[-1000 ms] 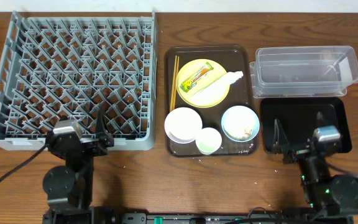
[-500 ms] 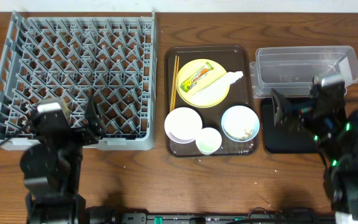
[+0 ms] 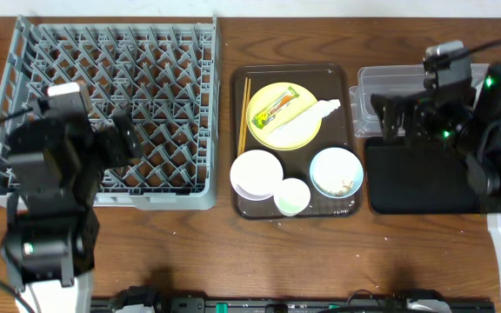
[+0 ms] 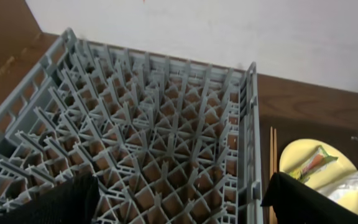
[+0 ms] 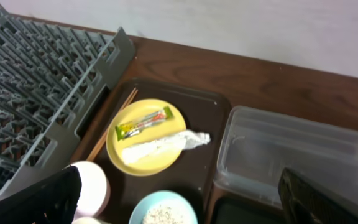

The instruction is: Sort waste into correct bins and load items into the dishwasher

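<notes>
Brown wooden tabletop (image 3: 190, 243) carries a grey dish rack (image 3: 172, 104) on the left, a dark serving tray (image 3: 337, 87) in the middle, and a clear tub (image 3: 368, 100) with a black tray (image 3: 416, 183) just nearer the robot on the right. On the serving tray sit a yellow plate (image 3: 290, 141) bearing a snack wrapper (image 3: 274, 108) and a tissue (image 3: 307, 117), chopsticks (image 3: 244, 113) beside the plate on the rack side, a white bowl (image 3: 256, 172), a small cup (image 3: 291, 196) and a blue bowl (image 3: 316, 165) holding crumbs (image 3: 344, 184). Above the rack's near part hangs the left gripper (image 4: 179, 202), and above the tub and black tray the right gripper (image 5: 182, 199), both spread wide with nothing between their jaws.
</notes>
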